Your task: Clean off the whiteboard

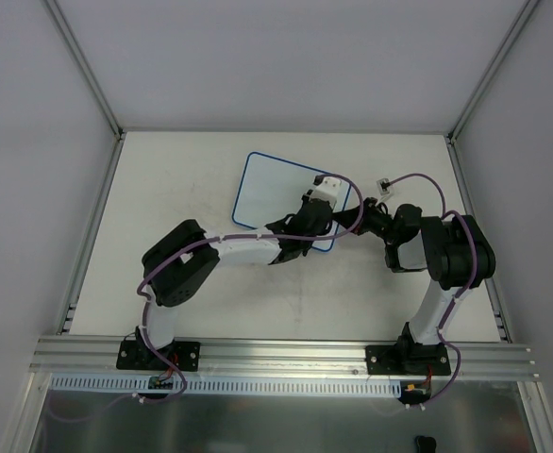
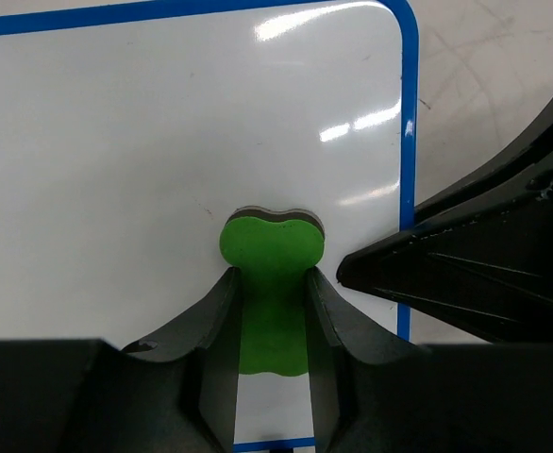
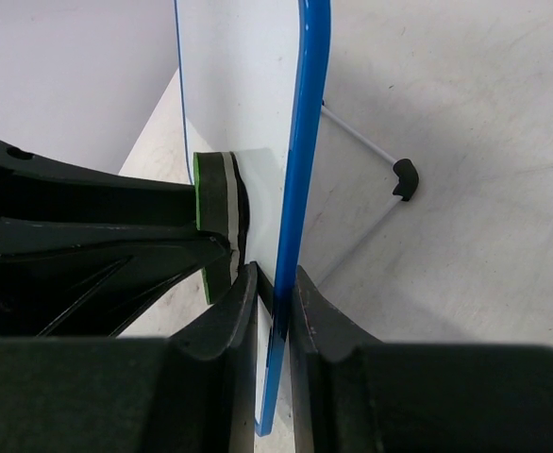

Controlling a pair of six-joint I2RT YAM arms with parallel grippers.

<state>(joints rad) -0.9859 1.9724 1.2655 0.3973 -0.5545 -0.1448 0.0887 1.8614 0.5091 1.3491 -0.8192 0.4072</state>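
While the right gripper [image 3: 275, 283] is clamping the whiteboard [image 2: 116, 142] by its blue edge, propped on the table [image 1: 163, 189], the left gripper [image 2: 272, 276] is holding its pinched green eraser [image 2: 272, 247] against the board face, so wiping is seemingly underway, calling next for a steady-contact stroke.

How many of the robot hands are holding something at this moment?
2. The left hand grips the green eraser against the whiteboard; the right hand clamps the whiteboard's blue rim.

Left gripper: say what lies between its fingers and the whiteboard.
The green eraser, clamped in the left gripper, pad against the whiteboard; right wrist view shows it edge-on.
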